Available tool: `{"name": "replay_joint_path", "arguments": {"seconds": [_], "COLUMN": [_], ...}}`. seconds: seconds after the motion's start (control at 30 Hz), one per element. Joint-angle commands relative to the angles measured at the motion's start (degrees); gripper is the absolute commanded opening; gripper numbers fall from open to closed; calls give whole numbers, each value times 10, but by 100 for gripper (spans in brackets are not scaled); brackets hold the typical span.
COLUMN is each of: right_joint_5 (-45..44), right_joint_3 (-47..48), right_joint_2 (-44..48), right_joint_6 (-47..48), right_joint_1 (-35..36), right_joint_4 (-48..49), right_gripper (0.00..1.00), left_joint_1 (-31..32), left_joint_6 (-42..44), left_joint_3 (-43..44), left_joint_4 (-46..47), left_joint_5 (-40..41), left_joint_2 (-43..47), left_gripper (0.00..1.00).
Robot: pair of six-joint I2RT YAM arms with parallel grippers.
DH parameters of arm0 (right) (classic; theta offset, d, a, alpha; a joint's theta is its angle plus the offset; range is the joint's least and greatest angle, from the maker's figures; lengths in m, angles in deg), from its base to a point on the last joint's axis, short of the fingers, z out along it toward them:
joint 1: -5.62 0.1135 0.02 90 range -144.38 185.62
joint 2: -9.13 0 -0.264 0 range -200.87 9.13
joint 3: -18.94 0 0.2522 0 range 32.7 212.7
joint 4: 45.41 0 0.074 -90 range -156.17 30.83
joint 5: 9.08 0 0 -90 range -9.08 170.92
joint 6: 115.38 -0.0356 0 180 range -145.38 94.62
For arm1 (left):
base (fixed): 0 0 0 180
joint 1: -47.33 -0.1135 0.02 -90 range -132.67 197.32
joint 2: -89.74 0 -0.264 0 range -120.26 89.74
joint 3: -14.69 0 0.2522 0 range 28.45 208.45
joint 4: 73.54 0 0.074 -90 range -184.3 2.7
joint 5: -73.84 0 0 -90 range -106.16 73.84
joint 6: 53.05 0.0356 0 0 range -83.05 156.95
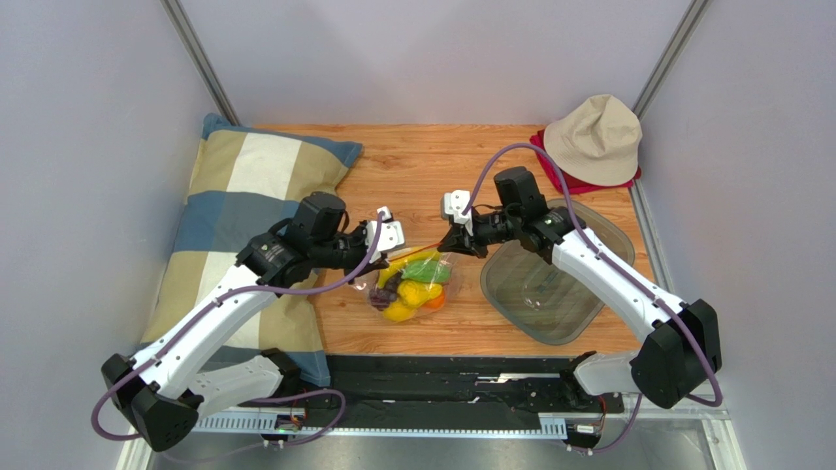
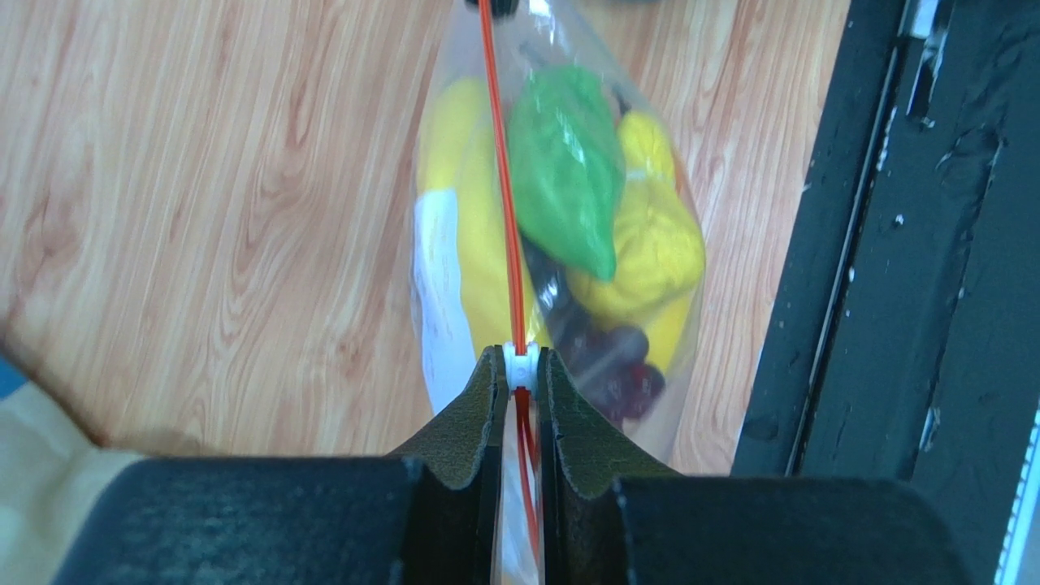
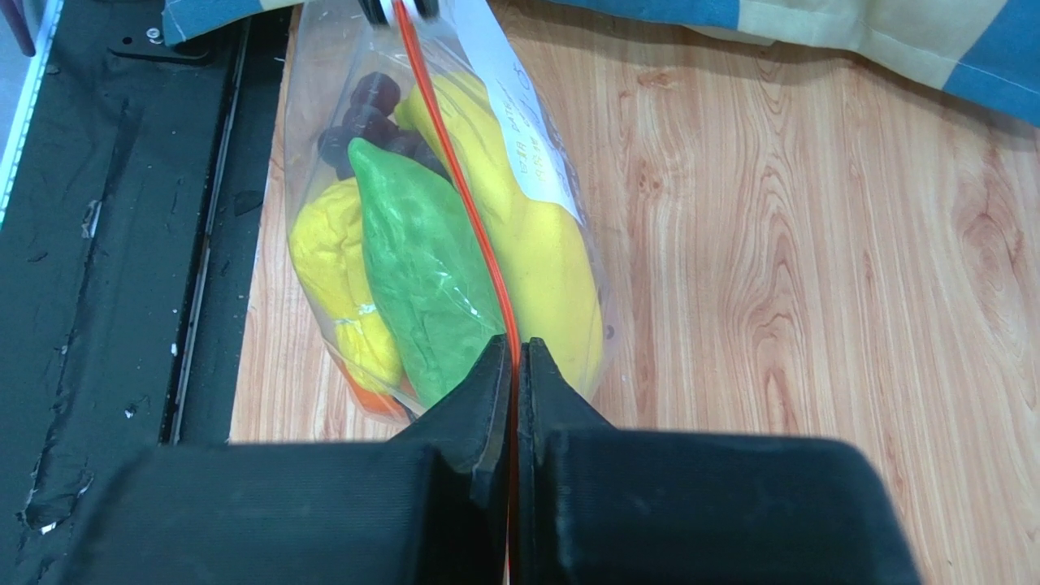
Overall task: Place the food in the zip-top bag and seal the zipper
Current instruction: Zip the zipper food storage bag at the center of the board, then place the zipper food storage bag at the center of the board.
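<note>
The clear zip-top bag [image 1: 412,284] hangs between my two grippers over the wooden table. It holds the food: a green piece [image 2: 564,171], yellow fruits [image 2: 653,244], dark purple grapes [image 2: 610,360] and a bit of orange [image 3: 372,396]. The orange-red zipper [image 2: 501,183] runs taut along the bag's top edge. My left gripper [image 2: 521,360] is shut on the white slider [image 2: 521,366]; it also shows in the top view [image 1: 385,262]. My right gripper [image 3: 514,347] is shut on the zipper's other end [image 3: 470,232]; it also shows in the top view [image 1: 453,243].
A checked pillow [image 1: 245,196] lies at the left. A grey translucent tray [image 1: 549,284] sits under the right arm. A beige hat [image 1: 594,137] rests on a red cloth at the back right. A black rail [image 1: 442,377] runs along the near edge.
</note>
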State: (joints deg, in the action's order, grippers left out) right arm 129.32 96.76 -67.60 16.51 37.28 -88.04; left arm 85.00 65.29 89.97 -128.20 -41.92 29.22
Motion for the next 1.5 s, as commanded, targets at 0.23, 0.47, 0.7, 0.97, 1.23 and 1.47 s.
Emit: {"name": "replay_joint_path", "arguments": {"seconds": [0.23,0.47,0.7,0.97,1.23,1.47], "right_joint_5": [-33,-29,-24,-95,-96,-74], "right_joint_3": [-4,-4,19,135,128,19], "right_joint_2": [25,26,-2,-85,-107,-102], "right_joint_6": [9,4,-35,-75,-58,13], "right_joint_1": [-39,-41,-41,-42,-37,20], "right_joint_4": [10,6,41,98,126,53], "right_gripper": [0,0,0,0,0,0], "left_joint_1": [-65,-73,-73,-159,-240,-240], "left_joint_6": [52,43,-11,-4,23,31], "left_joint_3": [-46,-75,-49,58,144,-19], "left_joint_4": [-160,-174,-110,30,4,-8], "left_joint_5": [57,88,92,150,42,-5], "left_joint_2": [116,165,118,-9,-119,-88], "left_gripper": [4,5,4,0,0,0]}}
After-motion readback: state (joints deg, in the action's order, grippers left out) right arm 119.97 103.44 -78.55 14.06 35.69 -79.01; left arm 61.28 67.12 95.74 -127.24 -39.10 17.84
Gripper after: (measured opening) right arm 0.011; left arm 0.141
